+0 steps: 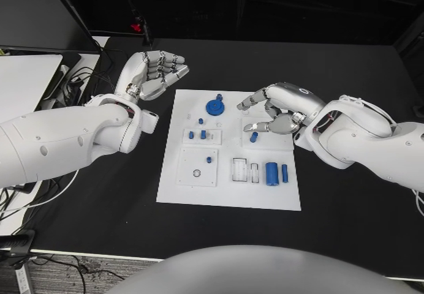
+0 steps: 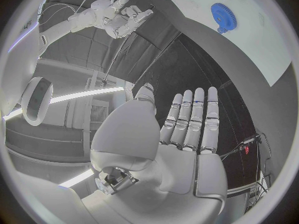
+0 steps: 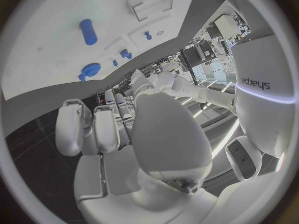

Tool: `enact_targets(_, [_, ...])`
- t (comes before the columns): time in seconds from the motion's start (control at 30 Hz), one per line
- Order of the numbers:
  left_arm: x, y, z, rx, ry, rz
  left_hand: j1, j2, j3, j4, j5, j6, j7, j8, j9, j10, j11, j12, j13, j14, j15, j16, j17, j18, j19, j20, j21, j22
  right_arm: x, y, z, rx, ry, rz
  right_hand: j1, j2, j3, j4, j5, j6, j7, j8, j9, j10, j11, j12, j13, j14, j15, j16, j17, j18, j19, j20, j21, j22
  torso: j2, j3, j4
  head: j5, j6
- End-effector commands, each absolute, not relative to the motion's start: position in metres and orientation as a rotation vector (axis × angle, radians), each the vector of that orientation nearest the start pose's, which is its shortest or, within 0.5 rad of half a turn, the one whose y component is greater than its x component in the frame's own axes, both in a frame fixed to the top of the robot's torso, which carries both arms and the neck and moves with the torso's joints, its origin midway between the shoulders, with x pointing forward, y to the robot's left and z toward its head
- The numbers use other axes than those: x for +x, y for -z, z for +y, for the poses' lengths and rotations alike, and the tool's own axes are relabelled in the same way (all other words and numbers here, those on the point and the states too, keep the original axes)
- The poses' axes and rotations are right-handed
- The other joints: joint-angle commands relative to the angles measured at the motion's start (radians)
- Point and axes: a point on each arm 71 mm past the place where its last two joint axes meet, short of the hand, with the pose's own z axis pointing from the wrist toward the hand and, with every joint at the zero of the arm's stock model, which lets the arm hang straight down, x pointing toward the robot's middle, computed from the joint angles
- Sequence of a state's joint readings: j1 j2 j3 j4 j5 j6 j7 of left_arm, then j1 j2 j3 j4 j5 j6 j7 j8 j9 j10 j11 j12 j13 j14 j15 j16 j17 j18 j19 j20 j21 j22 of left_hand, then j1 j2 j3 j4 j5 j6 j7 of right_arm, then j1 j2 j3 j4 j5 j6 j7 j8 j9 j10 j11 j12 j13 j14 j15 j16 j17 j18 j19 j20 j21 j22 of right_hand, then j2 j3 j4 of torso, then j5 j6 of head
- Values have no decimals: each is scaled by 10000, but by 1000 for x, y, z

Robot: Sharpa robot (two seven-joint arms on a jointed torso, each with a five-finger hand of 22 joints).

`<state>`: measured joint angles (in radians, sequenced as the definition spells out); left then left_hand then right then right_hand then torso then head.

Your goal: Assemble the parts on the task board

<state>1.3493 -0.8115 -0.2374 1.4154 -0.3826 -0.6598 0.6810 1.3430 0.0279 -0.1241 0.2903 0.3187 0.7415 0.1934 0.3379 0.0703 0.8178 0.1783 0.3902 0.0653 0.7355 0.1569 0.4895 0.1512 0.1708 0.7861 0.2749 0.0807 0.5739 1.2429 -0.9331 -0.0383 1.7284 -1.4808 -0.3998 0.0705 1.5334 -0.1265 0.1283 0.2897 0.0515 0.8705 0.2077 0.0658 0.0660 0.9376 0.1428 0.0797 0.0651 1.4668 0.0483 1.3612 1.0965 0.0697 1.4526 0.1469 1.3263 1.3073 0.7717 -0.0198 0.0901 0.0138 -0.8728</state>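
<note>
Head view: left hand point(image 1: 155, 72) is seen raised beside the far left corner of the task board point(image 1: 230, 193), fingers loosely curled, nothing held; in the left wrist view its fingers point(image 2: 194, 119) are extended side by side. A blue gear point(image 1: 215, 107) stands near the board's far edge. Two blue cylinders point(image 1: 277, 173) lie toward the right edge. Right hand point(image 1: 279, 110) is held over the far right corner, fingers curled, nothing gripped.

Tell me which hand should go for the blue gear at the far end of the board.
Probably the right hand: it hovers over the task board, beside the blue gear, holding nothing. The left hand is off the board's far left corner, fingers straight.
</note>
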Motion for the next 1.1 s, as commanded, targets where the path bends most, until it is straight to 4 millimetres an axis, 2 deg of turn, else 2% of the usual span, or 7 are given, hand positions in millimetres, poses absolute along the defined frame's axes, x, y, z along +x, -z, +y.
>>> enact_targets(0.03, [503,144,232,-3881,12470,10940,-27,47,-63,21,22,-91,271,51,-12,-61,-10,70,-9,-32,16,64,-15,106,33,2,-44,-13,445,143,-178,-4085,-7629,15296,-73,-83,-92,11,-35,-54,-28,32,12,-121,-23,76,13,198,-34,-2,-54,-19,-26,32,-68,1121,0,3,-4,-75,2])
enact_targets(0.13, [503,144,233,-3892,12437,10931,-27,47,-63,21,22,-91,271,51,-12,-61,-10,70,-9,-32,16,64,-15,106,33,2,-44,-13,447,147,-181,-4246,-7236,15605,-199,-227,-193,32,-32,-79,-55,41,15,-157,-31,154,30,170,-24,-60,-192,-21,-29,20,-76,1114,1,-4,-12,-131,2])
enact_targets(0.27, [503,144,234,-3893,12416,10923,-24,57,-65,19,24,-95,271,54,-13,-64,-10,74,-9,-34,17,67,-20,106,34,2,-45,-17,448,151,-182,-4392,-6902,15980,-342,-322,-286,41,-31,-115,-42,47,15,-79,-22,304,58,172,-7,-54,-197,-37,-5,27,-31,1139,4,6,-3,-201,2])
enact_targets(0.37, [503,144,234,-3898,12406,10923,-24,57,-65,19,24,-95,271,54,-13,-64,-10,74,-9,-34,17,67,-20,106,34,2,-45,-17,450,154,-180,-4560,-6521,16205,-395,-313,-303,39,-32,-127,-38,51,15,-27,-22,382,68,178,-3,-40,-184,-40,5,31,-15,1148,-1,-7,-9,-224,2])
enact_targets(0.47, [503,144,234,-3896,12407,10923,-24,57,-65,19,24,-95,271,54,-13,-64,-10,74,-9,-34,17,67,-20,106,34,2,-45,-17,453,158,-180,-4580,-6138,16377,-432,-287,-306,35,-35,-120,-45,64,19,45,-33,462,77,177,-9,-42,-204,-39,6,29,-15,1146,-4,-4,6,-237,2])
enact_targets(0.77, [503,144,235,-3904,12388,10922,-24,57,-65,19,24,-95,271,54,-13,-64,-10,74,-9,-34,17,67,-20,106,34,2,-45,-17,458,165,-176,-4604,-5749,16628,-227,-47,-157,-18,-41,177,-32,215,62,348,-52,739,90,192,-23,8,-157,-50,30,21,34,1173,-1,-4,-3,-202,2])
enact_targets(1.1, [503,144,234,-3901,12387,10919,-10,81,-67,14,31,-102,271,63,-13,-67,-10,85,-8,-35,17,76,-30,106,39,2,-46,-26,458,167,-170,-4673,-5698,16731,-51,204,-88,-34,-44,855,-217,451,104,1147,-255,1061,50,210,-179,60,-114,-52,50,-102,72,1193,-3,0,-3,-159,2])
